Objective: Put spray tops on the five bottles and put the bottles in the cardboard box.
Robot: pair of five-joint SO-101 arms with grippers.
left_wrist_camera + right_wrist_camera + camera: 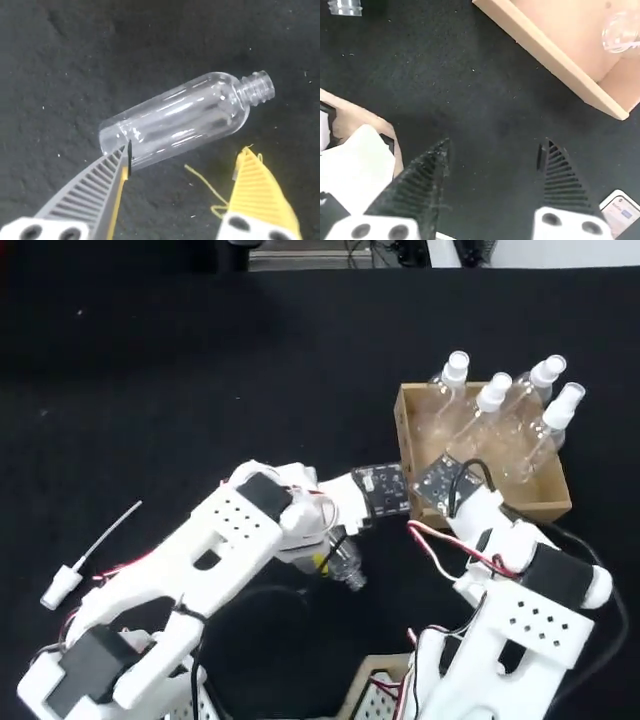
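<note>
A clear bottle (175, 120) without a top lies on its side on the black table, its threaded neck (257, 86) bare. My left gripper (185, 152) hangs open just over it, and the grey fingertip (122, 155) overlaps the bottle's base end. From above, the same bottle (347, 567) pokes out under the left arm (240, 530). A loose spray top (62, 586) with a long tube lies far off at the left. The cardboard box (407, 425) holds several capped bottles (490, 405). My right gripper (495, 147) is open over bare table beside the box (555, 55).
The right arm (510, 575) stands close to the box's near wall. The left arm's white body (355, 155) reaches toward the middle of the table. A wooden base plate (372, 688) sits at the front edge between the arms. The far and left table areas are open black cloth.
</note>
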